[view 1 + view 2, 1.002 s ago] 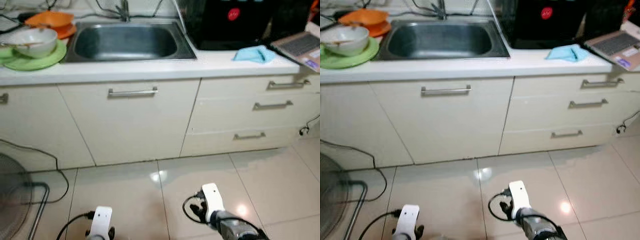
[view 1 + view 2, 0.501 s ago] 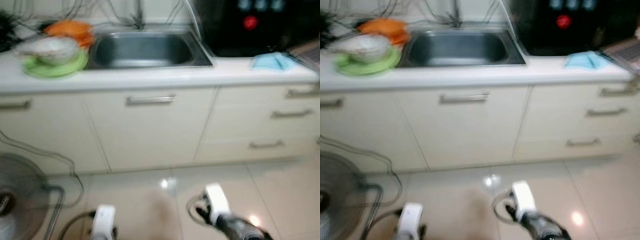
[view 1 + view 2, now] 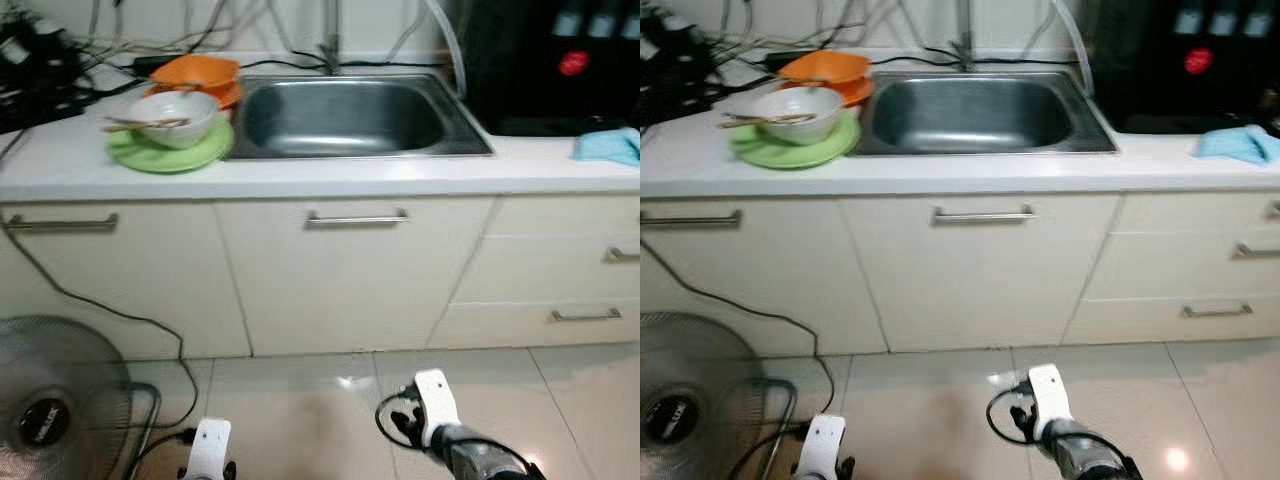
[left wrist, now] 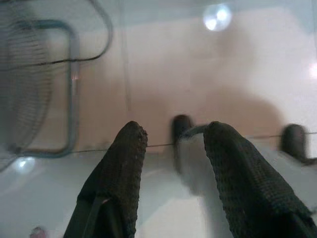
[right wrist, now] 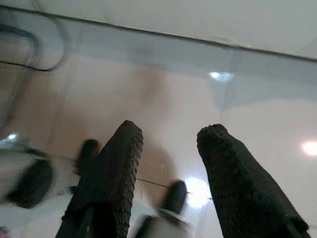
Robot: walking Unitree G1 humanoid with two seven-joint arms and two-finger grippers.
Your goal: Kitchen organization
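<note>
A white bowl with chopsticks across it sits on a green plate on the white counter, left of the steel sink. Orange dishes lie behind the bowl. A blue cloth lies on the counter at the right. Both arms hang low over the tiled floor. My left gripper is open with nothing between its fingers. My right gripper is open too, pointing at the floor.
Cream cabinets with metal handles stand under the counter, drawers at the right. A floor fan stands at the lower left, its cable trailing down the cabinet. Tangled cables and a black appliance are on the counter.
The whole view has shifted: the camera has turned left, so the sink and dishes now sit further right and the fan shows more. Both arms still hang low.
</note>
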